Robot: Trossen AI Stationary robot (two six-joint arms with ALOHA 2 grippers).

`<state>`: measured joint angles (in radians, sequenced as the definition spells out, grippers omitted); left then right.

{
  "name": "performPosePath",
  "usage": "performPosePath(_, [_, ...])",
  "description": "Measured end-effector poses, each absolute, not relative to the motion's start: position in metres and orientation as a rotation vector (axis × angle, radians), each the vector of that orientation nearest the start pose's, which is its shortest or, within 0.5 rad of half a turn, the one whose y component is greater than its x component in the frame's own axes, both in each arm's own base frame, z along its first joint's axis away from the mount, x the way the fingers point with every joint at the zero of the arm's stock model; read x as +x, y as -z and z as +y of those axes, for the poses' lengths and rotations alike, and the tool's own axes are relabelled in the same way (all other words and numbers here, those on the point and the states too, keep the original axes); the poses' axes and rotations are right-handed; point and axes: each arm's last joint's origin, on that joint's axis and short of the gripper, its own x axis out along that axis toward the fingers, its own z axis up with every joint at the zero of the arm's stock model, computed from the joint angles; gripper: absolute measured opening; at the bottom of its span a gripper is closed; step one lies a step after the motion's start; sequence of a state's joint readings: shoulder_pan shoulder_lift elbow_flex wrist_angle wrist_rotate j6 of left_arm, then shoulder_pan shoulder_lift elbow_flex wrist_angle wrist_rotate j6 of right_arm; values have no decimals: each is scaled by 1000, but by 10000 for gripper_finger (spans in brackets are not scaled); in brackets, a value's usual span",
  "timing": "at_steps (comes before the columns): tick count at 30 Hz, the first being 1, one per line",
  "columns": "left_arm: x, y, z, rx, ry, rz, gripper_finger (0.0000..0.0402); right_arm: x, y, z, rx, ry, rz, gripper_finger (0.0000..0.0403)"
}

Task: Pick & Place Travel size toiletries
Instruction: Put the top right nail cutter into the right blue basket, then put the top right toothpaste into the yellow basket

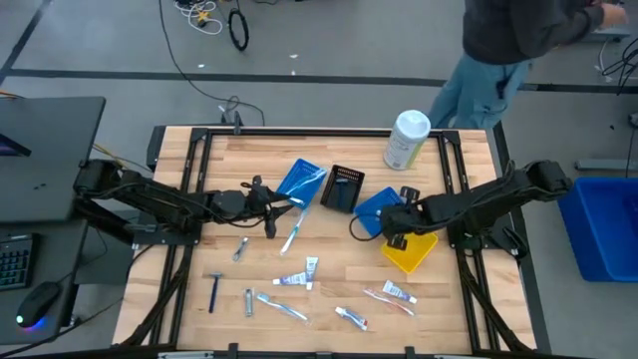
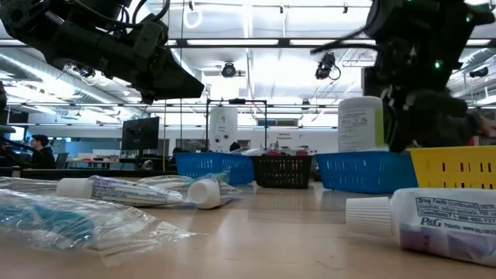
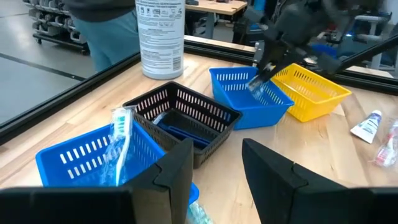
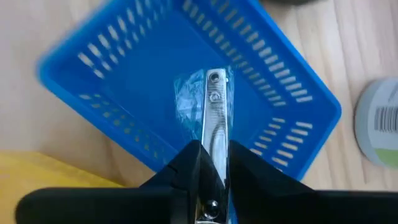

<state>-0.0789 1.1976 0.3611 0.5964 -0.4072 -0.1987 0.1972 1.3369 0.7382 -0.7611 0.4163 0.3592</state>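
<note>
Three slotted plastic baskets, blue [image 1: 302,179], black [image 1: 344,187] and blue [image 1: 376,208], crowd the wooden table's [image 1: 454,299] middle, a yellow one [image 1: 411,252] just beside them. A tall white cylindrical canister [image 1: 406,140] blocks the far edge. Wrapped toiletries [image 1: 299,279] litter the near half, bare wood between them.

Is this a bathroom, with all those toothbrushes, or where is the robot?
Not a bathroom. It looks like a robot lab or workshop: a wooden table ringed by a black frame, cables on a grey floor, and, in the low view, a big hall with ceiling lights, monitors and a person at a desk.
</note>
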Motion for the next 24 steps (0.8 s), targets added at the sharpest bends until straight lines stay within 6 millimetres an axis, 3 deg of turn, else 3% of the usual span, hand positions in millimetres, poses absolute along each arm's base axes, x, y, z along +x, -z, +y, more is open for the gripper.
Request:
performPosePath(8, [224,-185,-6,-138,-350,201,146,214,-175,26,-106,410,1217,136])
performPosePath(14, [224,-185,-6,-142,-358,198,146,230,-199,30,-15,402,1131,178])
performPosePath(18, [224,-185,-5,-140,-389,194,146,247,-223,37,143,290,1027,194])
performPosePath(24, [224,-185,-5,-158,-398,190,146,263,-238,60,362,-7,874,203])
